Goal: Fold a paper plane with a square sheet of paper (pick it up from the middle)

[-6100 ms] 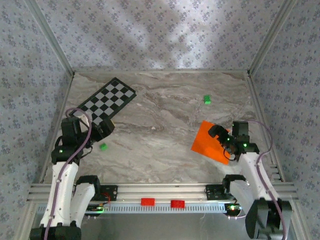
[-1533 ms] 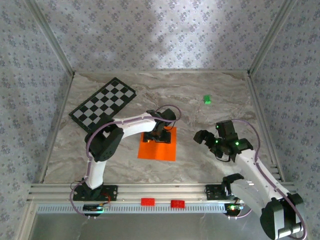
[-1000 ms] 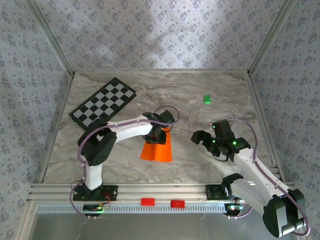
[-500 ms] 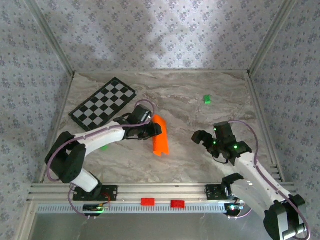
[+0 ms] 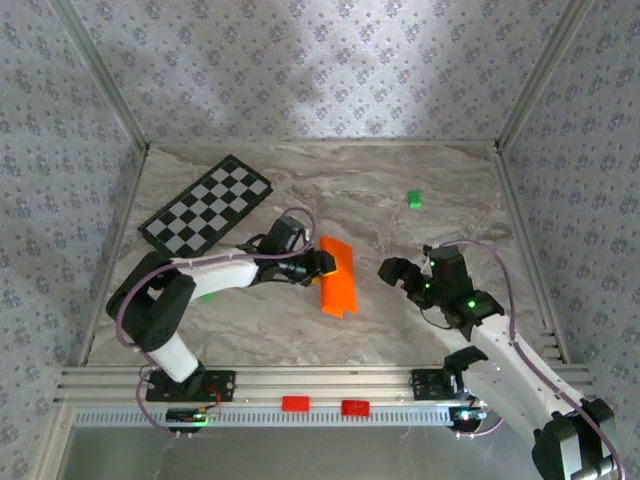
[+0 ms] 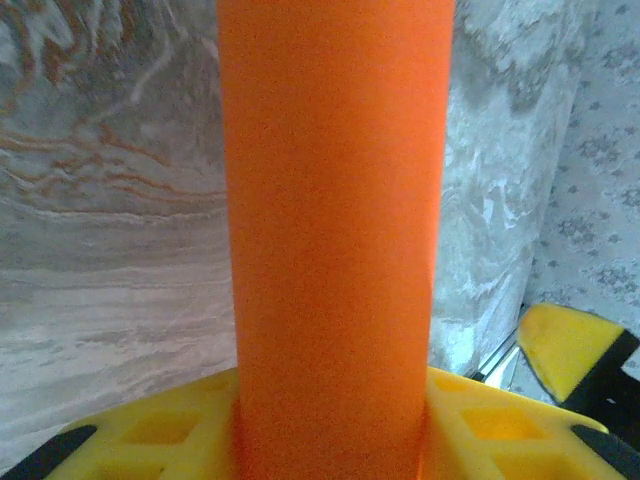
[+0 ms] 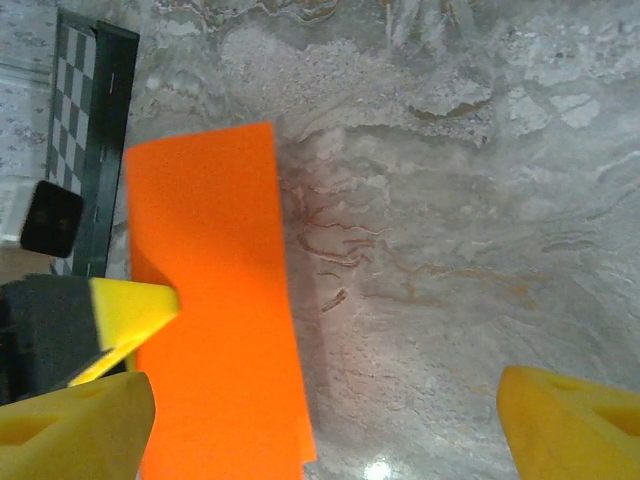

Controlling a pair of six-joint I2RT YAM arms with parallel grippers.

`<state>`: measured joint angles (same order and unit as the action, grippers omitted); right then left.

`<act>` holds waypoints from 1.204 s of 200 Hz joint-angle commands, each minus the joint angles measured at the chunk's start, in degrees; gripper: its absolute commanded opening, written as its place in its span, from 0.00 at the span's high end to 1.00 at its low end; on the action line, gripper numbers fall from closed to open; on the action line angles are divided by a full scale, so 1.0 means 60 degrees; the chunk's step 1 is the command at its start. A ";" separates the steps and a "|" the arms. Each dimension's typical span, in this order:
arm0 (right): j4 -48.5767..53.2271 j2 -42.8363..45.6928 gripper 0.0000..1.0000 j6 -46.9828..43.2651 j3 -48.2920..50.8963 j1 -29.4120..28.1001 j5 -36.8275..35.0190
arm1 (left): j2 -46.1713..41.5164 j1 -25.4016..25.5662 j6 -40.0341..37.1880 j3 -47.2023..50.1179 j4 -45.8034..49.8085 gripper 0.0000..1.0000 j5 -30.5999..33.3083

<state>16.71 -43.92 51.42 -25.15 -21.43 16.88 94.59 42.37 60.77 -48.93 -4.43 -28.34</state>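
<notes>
The marble bench (image 5: 250, 330) is the biggest thing before me, and patterned walls close it on three sides. On its far left part lies the black-and-white checkered board (image 5: 207, 216), flat and turned at an angle. Near the middle of the bench is the square sheet of paper (image 5: 338, 278), bright orange. From above it looks like a narrow upright strip and not a full square, so it is bent or doubled over, but I cannot tell which. My left gripper (image 5: 322, 263) is clenched on the left edge of this sheet. In the left wrist view the paper (image 6: 335, 250) rises straight out from between my yellow fingers (image 6: 150, 435) with a rounded front, and the bench is behind it. My right gripper (image 5: 405, 275) stands just to the right of the sheet, apart from it, with the jaws spread wide and nothing between them. In the right wrist view I see the sheet (image 7: 215, 300) at the left, with a yellow finger of the left gripper (image 7: 135, 308) against its left side. A small green block (image 5: 414, 199) sits far away, near the back right of the bench.
</notes>
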 commanded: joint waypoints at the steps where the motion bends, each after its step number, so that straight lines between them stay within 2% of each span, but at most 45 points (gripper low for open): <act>1: -0.0193 -0.0028 0.09 -0.0206 0.0093 -0.0087 0.0059 | 0.0347 0.0206 0.0101 -0.0330 -0.0347 0.58 -0.0148; 47: -0.0031 -0.0118 0.09 -0.0168 0.0119 -0.0105 0.0051 | 0.0865 0.0347 -0.0029 -0.0410 -0.0089 0.58 0.0152; 89: 0.0030 -0.0306 0.09 -0.0158 0.0119 -0.0131 0.0101 | 0.0869 0.0377 -0.0885 -0.0735 0.1490 0.55 0.0889; 108: 0.0028 -0.0396 0.09 -0.0161 0.0091 -0.0143 0.0116 | 0.0826 0.0402 -0.1190 -0.0947 0.1992 0.50 0.1086; 170: -0.0104 -0.0698 0.11 -0.0147 0.0058 -0.0248 0.0232 | 0.0433 0.0584 -0.1931 -0.1592 0.3810 0.35 0.2696; 189: -0.0167 -0.0773 0.11 -0.0207 -0.0010 -0.0321 0.0276 | 0.0322 0.0624 -0.2057 -0.1673 0.4184 0.35 0.3138; 201: -0.0241 -0.0873 0.13 -0.0299 -0.0091 -0.0415 0.0341 | 0.0201 0.0626 -0.2058 -0.1638 0.4336 0.35 0.3430; 241: -0.0549 -0.1555 0.29 -0.0419 -0.0305 -0.0772 0.0524 | -0.0276 0.0588 -0.2213 -0.1350 0.4428 0.36 0.3926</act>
<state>15.27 -51.16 49.93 -25.12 -24.71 18.48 96.03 45.56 49.28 -57.01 19.51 -8.40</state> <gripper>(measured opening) 0.741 0.647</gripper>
